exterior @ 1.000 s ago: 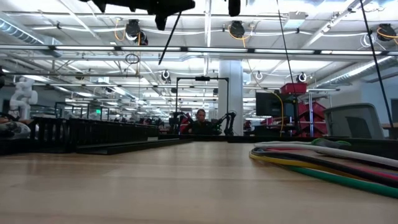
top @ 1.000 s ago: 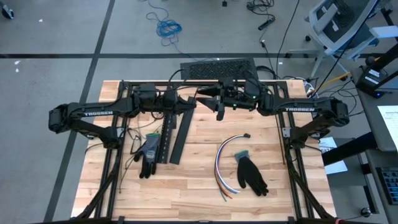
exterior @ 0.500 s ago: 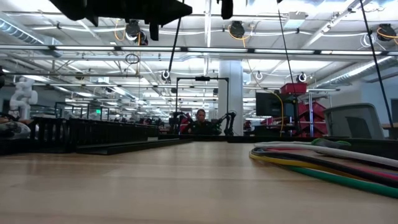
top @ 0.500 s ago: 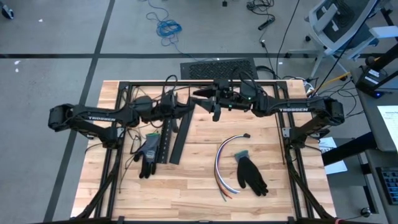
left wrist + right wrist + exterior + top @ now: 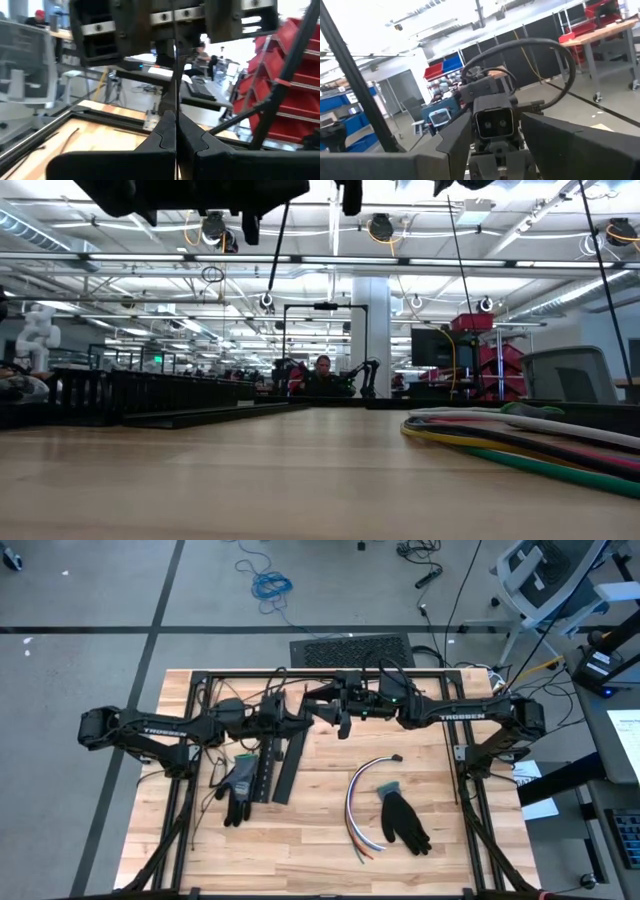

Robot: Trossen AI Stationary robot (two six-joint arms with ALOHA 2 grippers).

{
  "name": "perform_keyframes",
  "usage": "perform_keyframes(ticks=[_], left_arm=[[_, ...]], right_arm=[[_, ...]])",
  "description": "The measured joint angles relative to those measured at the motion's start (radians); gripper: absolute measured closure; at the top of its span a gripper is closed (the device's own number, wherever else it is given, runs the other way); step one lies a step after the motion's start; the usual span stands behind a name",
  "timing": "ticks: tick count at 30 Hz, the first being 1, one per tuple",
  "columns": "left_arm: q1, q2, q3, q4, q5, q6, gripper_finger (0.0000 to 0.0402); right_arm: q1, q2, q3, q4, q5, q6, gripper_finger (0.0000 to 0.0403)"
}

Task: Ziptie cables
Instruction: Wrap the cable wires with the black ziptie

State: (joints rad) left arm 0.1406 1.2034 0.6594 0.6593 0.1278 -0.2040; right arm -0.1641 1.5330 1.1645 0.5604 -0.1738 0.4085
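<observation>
Cables (image 5: 360,802) in loose multicoloured curve on table (image 5: 320,830); left gripper (image 5: 300,712) pressed together, right gripper (image 5: 335,718) spread.

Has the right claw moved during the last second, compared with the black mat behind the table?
Yes. In the high view the right claw has shifted toward the left arm, staying below the black mat's left part.

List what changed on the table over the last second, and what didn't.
The right gripper slid leftward along the table's far edge, closing on the left gripper, which also shifted. Nothing was gripped or released: the left fingers are shut and the right jaws stand apart. The cables, both gloves and the black slotted strip stayed put.
</observation>
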Motion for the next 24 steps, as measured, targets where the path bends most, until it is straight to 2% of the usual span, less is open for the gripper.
perform_keyframes(ticks=[12,24], left_arm=[[0.0,0.0,0.0,-0.021,0.033,-0.001,0.0402],[0.0,0.0,0.0,-0.043,-0.012,-0.001,0.0402]], right_arm=[[-0.006,0.0,0.0,0.047,-0.023,-0.012,0.0235],[-0.005,-0.001,0.0,0.068,-0.043,-0.009,0.029]])
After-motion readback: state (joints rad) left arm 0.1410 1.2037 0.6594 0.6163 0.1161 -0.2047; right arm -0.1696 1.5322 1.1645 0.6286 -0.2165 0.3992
